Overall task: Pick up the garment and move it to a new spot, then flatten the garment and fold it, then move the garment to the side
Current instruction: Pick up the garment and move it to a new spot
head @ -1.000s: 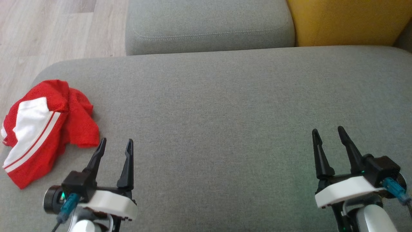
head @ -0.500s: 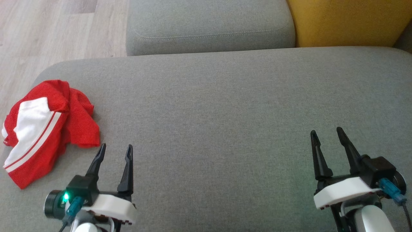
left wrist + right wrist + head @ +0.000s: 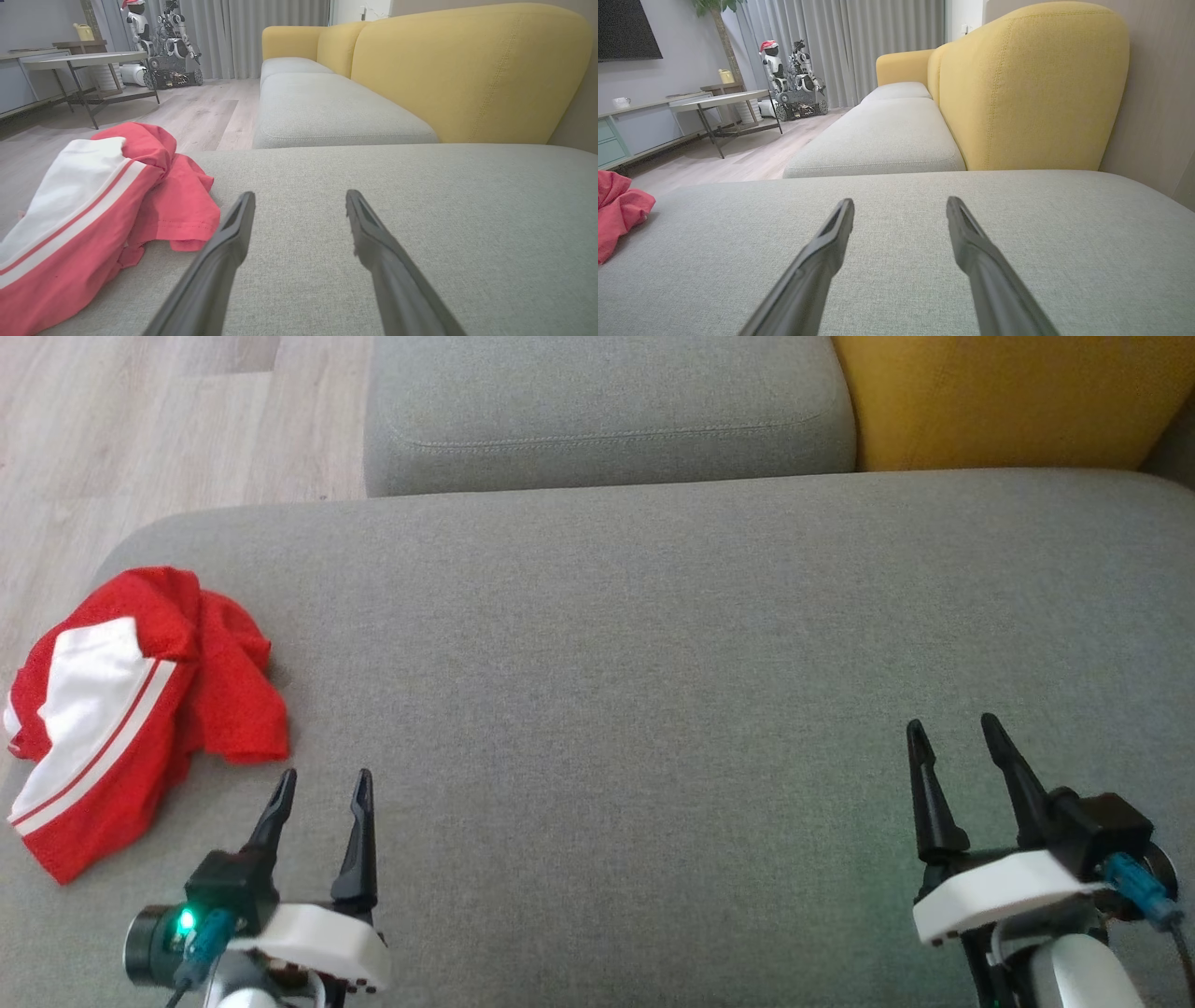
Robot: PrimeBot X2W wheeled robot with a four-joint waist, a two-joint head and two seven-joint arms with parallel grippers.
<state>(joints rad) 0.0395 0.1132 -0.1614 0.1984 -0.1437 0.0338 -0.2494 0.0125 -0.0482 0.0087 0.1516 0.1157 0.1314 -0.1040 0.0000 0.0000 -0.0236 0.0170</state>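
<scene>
The garment (image 3: 131, 709) is a crumpled red shirt with a white panel and stripes, lying at the left end of the grey sofa cushion (image 3: 653, 663). It also fills the left of the left wrist view as the garment (image 3: 93, 205), and a red edge of the garment (image 3: 619, 210) shows at the far left of the right wrist view. My left gripper (image 3: 320, 779) hovers open just right of and nearer than the shirt, nothing between its fingers. My right gripper (image 3: 952, 728) stands open over the cushion's right part, empty.
A second grey seat cushion (image 3: 607, 411) lies beyond, with the yellow backrest (image 3: 1008, 401) at the far right. Wooden floor (image 3: 140, 429) borders the sofa's left edge. In the wrist views a low table (image 3: 84, 60) and parked robots (image 3: 163, 46) stand across the room.
My left gripper has drawn back toward me, away from the garment's lower hem. The right gripper and the garment stay about where they were.
</scene>
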